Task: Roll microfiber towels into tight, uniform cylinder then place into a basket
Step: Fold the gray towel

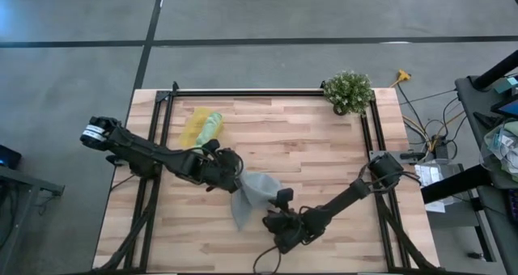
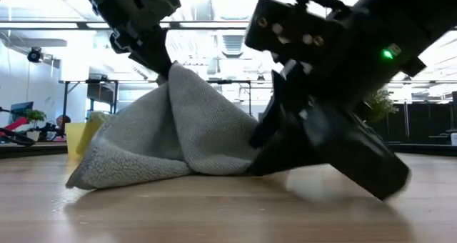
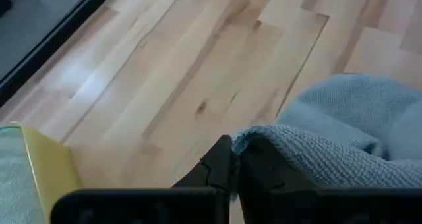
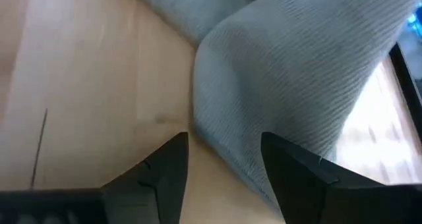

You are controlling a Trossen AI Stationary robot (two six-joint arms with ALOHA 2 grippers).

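the grey-blue towel [image 1: 252, 196] lies mid-table toward the front edge, one corner pinched up by the left gripper [image 1: 235, 180], while the right gripper [image 4: 221, 165], fingers apart, sits just beside its free edge, nearer the front.

Table [image 1: 324, 154]: pale wood planks, light-and-tan striped, black frame rails. Grey-blue towel [image 1: 255, 196], finely ribbed weave. Basket [image 1: 194, 128]: translucent yellow, holding a light green towel [image 1: 210, 127]. Plant [image 1: 349, 90]: speckled green-white leaves. Arms black. Floor [image 1: 73, 65] grey.
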